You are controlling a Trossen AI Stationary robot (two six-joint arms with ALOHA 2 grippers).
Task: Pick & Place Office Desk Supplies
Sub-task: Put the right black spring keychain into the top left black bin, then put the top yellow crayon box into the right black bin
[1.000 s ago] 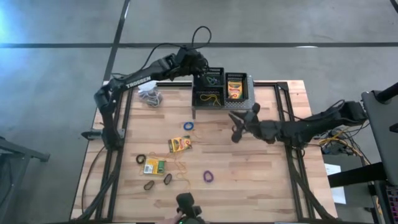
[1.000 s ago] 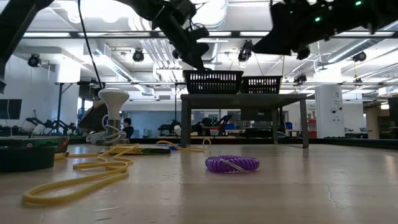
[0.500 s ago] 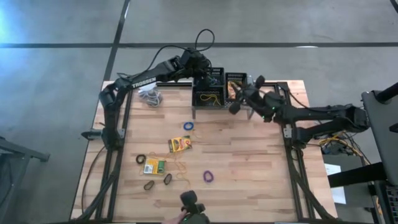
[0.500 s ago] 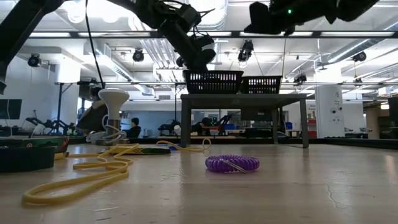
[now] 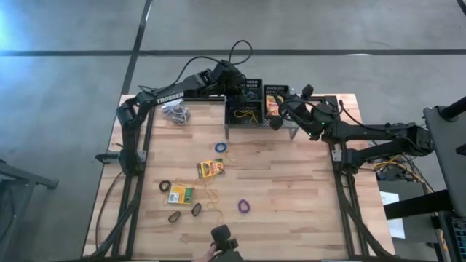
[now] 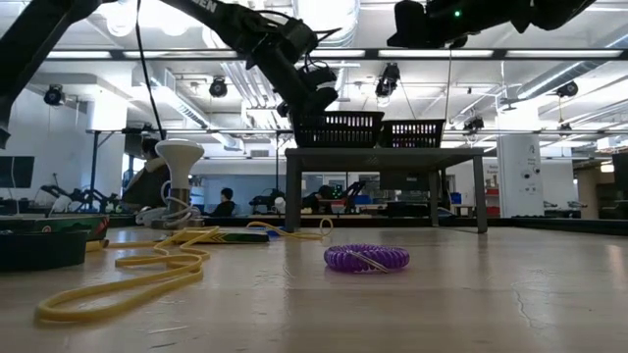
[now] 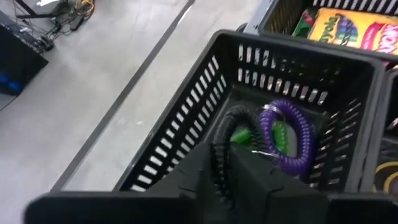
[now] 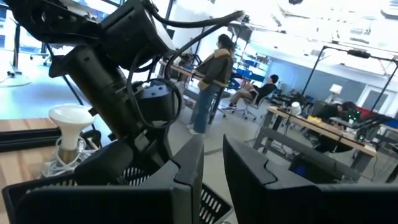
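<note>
High view straight down, low view level across table (image 6: 471, 294), wrist views close, all sharing mesh bins (image 5: 244, 102).

Wooden butcher-block table (image 5: 306, 182), pale planks, black frame rails along left and right sides.

Far edge, centre: grey perforated metal stand (image 5: 256, 125) on legs, carrying the black mesh bins (image 5: 246, 104).

Far left: white ball with coiled cord (image 5: 176, 113).

Centre, near the stand: blue loop (image 5: 220, 147).

Centre: yellow-and-green crayon box (image 5: 210, 169), lying flat, slightly tilted.

Left of centre, nearer: dark loop (image 5: 165, 186); second crayon box (image 5: 180, 194) just beside it; yellow rubber band (image 5: 211, 198) strung out to the right of that box.

Near left: two dark loops (image 5: 175, 217), (image 5: 196, 209), close together.

Near centre: purple coiled loop (image 5: 245, 207), lying alone.
</note>
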